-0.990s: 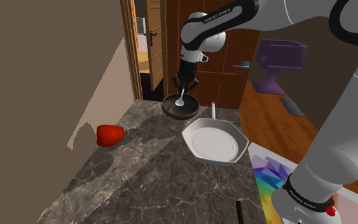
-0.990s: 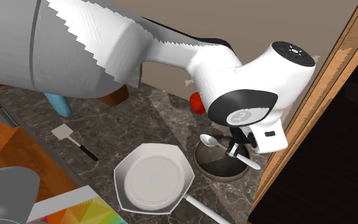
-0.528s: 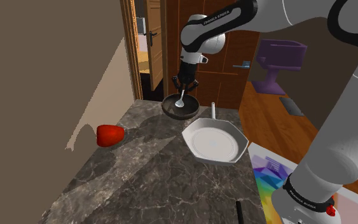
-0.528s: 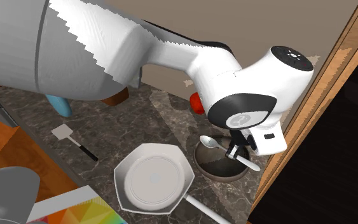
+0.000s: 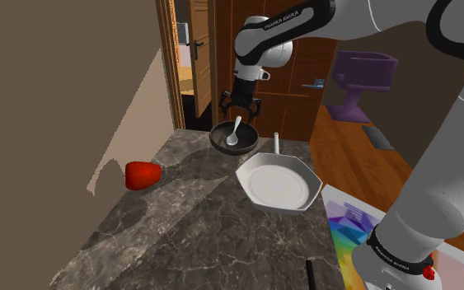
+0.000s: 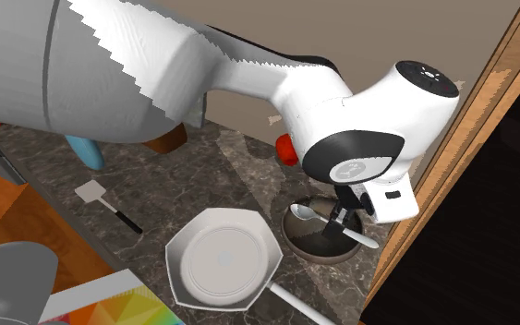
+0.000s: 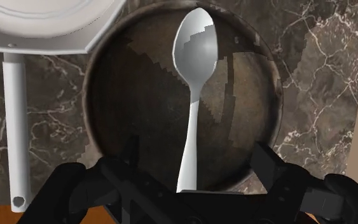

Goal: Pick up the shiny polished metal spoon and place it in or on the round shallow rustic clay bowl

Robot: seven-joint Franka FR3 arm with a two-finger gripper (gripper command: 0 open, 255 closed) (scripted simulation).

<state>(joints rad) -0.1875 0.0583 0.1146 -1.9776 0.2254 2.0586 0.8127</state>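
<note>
Lying in the dark shallow bowl (image 7: 133, 95), the pale, glossy spoon (image 7: 193, 95) is resting with its scoop near one side of the rim and its thin handle reaching to the opposite rim, just under the hand. The bowl is sitting at the far edge of the marbled countertop (image 5: 205, 222), away from the stand and close to the wooden door frame, with a white six-sided pan (image 5: 279, 185) just beside it towards the stand.

Judging by its look, the spoon is behaving as a light, stiff, smooth piece: it is likely slippery between hard pads, it is prone to pivoting if it is pinched near either end, and it is not looking fragile. If it is needing another grasp, the middle of the handle, squeezed across its narrow width, is looking like the safest place, since the rounded scoop is offering little flat surface.

The gripper (image 5: 240, 107) is hovering just above the bowl with its jaws spread wide. In the wrist view the two black fingers (image 7: 264, 162) are standing well apart on either side of the handle, touching neither it nor the bowl, so the hand is carrying nothing. By that placement the task is appearing done, and only a straight lift clear of the rim is remaining.
</note>
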